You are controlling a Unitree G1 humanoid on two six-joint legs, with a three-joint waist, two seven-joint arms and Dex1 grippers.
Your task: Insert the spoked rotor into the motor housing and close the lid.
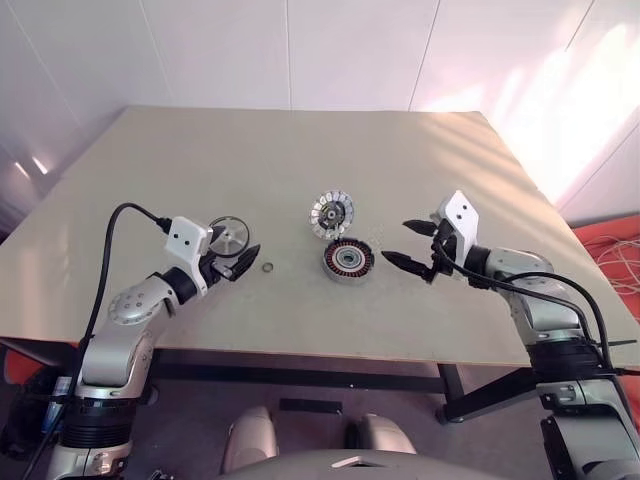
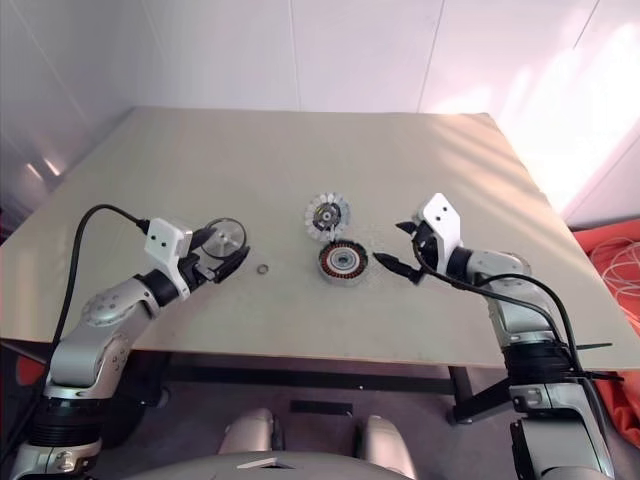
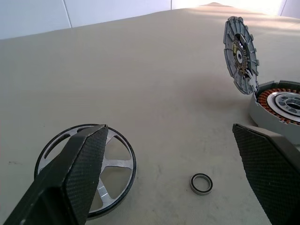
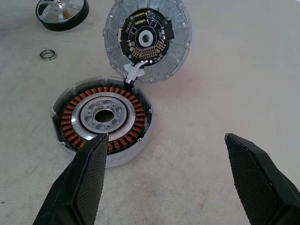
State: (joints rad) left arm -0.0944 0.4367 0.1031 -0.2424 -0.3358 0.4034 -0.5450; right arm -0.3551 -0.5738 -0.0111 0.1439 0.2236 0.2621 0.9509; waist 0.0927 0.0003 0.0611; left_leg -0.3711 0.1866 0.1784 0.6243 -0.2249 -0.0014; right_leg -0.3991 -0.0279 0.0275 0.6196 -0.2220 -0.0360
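Lid [image 4: 148, 41] is standing tilted on edge against the motor housing [image 4: 103, 120], mid-table; spoked rotor [image 3: 86, 169] is lying flat beside the left gripper [image 1: 240, 258]. Both grippers, right [image 1: 412, 244] included, are hovering spread wide, empty, apparently awaiting pickup.

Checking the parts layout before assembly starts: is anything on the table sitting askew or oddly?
Yes: the round silver-white segmented disc with a dark circuit centre stands tilted on edge, leaning at the rim of the dark copper-wound motor housing, seemingly joined by a small white connector. The other parts lie flat.
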